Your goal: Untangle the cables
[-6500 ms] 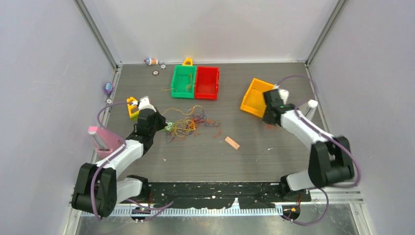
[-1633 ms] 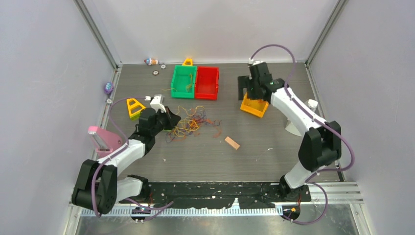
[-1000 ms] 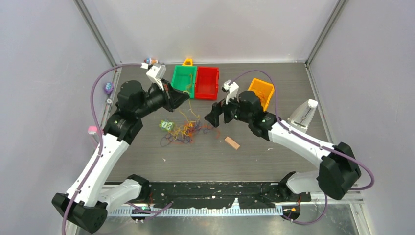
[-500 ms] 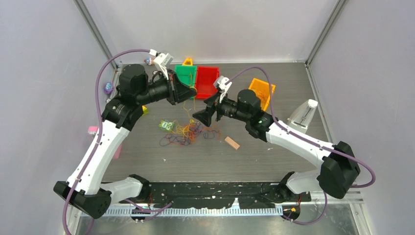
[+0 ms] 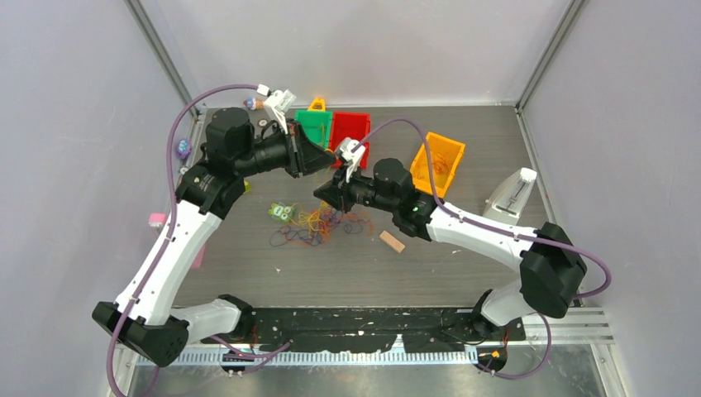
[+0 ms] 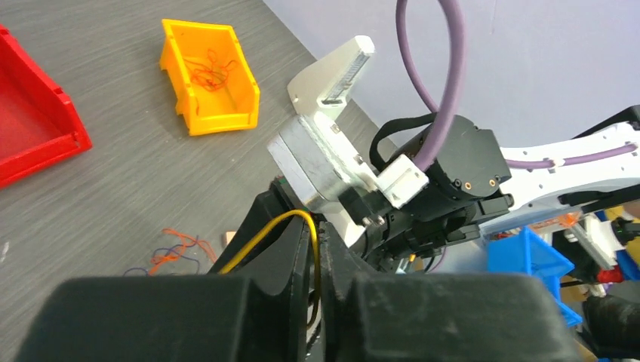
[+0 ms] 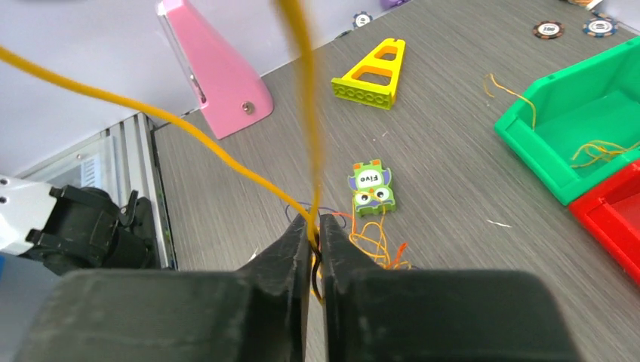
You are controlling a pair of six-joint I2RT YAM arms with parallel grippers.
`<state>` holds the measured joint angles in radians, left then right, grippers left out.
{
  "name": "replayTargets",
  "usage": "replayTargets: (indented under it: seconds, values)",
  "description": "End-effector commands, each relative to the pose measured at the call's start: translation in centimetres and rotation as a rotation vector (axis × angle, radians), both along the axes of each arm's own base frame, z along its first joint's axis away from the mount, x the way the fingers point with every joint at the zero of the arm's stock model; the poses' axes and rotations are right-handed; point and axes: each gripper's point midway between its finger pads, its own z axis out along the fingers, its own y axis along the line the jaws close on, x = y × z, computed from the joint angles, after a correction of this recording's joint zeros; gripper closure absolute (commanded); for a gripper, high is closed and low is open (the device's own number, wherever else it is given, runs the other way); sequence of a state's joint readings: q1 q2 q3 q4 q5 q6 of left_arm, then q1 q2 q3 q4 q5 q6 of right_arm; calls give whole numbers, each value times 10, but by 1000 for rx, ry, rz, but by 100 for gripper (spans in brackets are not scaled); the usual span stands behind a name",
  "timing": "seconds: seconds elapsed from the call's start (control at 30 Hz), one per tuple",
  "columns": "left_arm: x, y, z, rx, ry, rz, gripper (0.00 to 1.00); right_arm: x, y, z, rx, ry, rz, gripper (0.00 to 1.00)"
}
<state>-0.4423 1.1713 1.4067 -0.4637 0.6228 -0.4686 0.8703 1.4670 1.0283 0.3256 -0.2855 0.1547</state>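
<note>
One yellow cable (image 7: 306, 90) is being pinched in the tightly closed left gripper (image 5: 328, 162) and is also being clamped by the narrowed right gripper (image 5: 321, 192) just beside it. Many other cables (image 5: 314, 225) are being seen tangled on the table (image 5: 463, 265) beneath them.

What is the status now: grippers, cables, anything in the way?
Left gripper shut on a yellow cable. Right gripper shut on yellow cable too, tips close together. Other cables tangled on the table. Green owl tile beside the tangle.

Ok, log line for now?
left end effector: shut on yellow cable | right end effector: shut on yellow cable | tangle: on table
</note>
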Motion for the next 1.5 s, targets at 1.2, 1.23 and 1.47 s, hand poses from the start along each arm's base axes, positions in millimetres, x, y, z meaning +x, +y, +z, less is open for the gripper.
replayTargets:
  seconds: [1.2,1.23,1.47]
  values:
    - [-6,6,-145,85,-454,174,4,-18,-99,100,212,196,-394,95]
    - [-3,3,-147,92,-449,173,5,-18,-99,101,218,199,-394,95]
    - [7,-17,-147,97,-456,126,9,-19,-98,107,227,202,-388,95]
